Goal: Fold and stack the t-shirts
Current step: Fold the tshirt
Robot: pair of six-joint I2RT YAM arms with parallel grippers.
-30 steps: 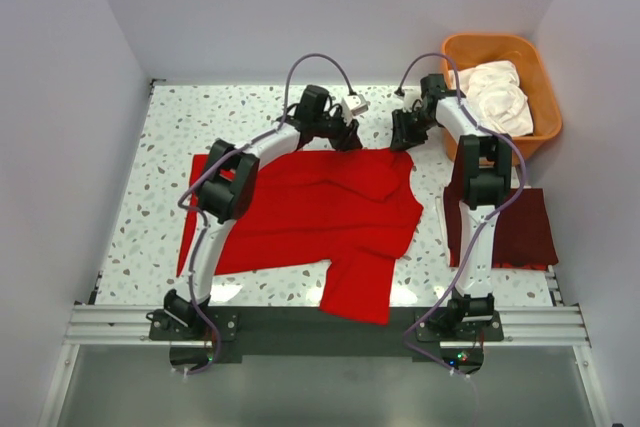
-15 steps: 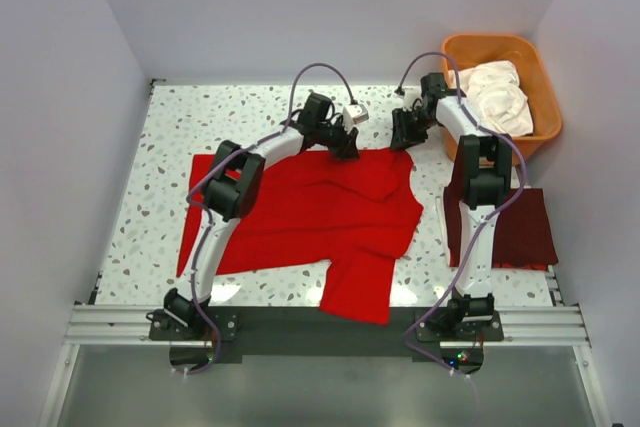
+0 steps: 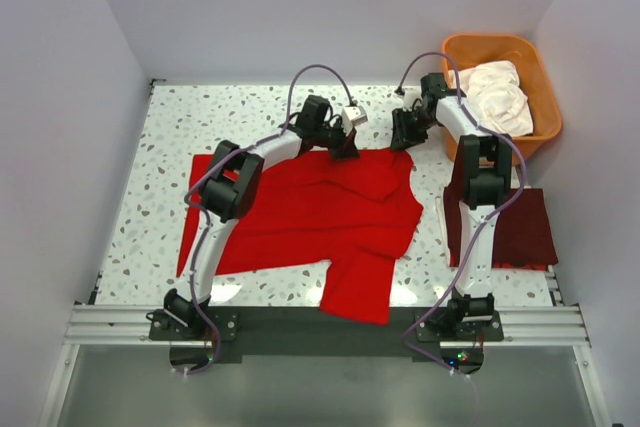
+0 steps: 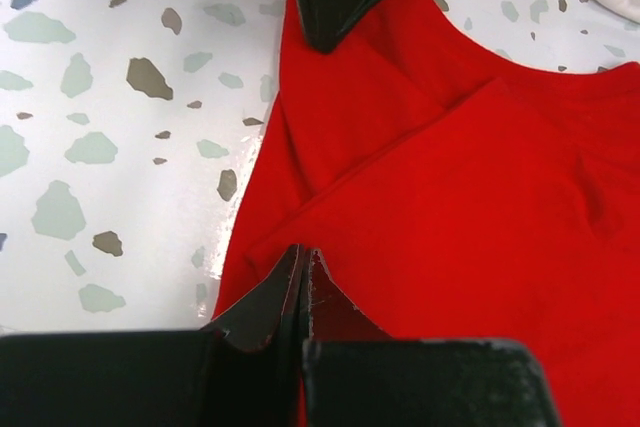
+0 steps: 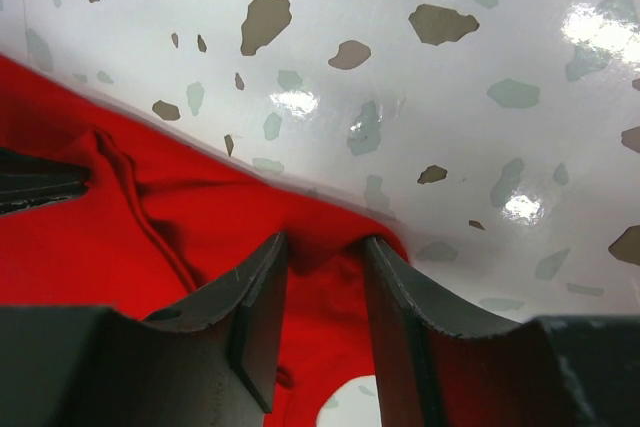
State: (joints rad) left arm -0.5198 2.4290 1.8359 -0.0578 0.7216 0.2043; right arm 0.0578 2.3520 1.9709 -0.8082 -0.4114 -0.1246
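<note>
Red t-shirt [image 3: 310,212] lies spread on the bench [image 3: 150,167]; left end effector [image 4: 303,259] pinched tight on its far edge; right end effector [image 5: 325,247] part-way apart astride the far right corner, cloth bunched between, grip uncertain. Judgement: confirm the right hold; lift both points level and together; carry the edge toward the near side, keeping the fold line straight; maroon t-shirt [image 3: 530,232] lies folded alongside.

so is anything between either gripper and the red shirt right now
Nothing visible. The left gripper is shut on the red t-shirt at its far edge, and the right gripper straddles its far right corner, cloth between its fingers. The maroon t-shirt lies off to the right, apart from it.
</note>
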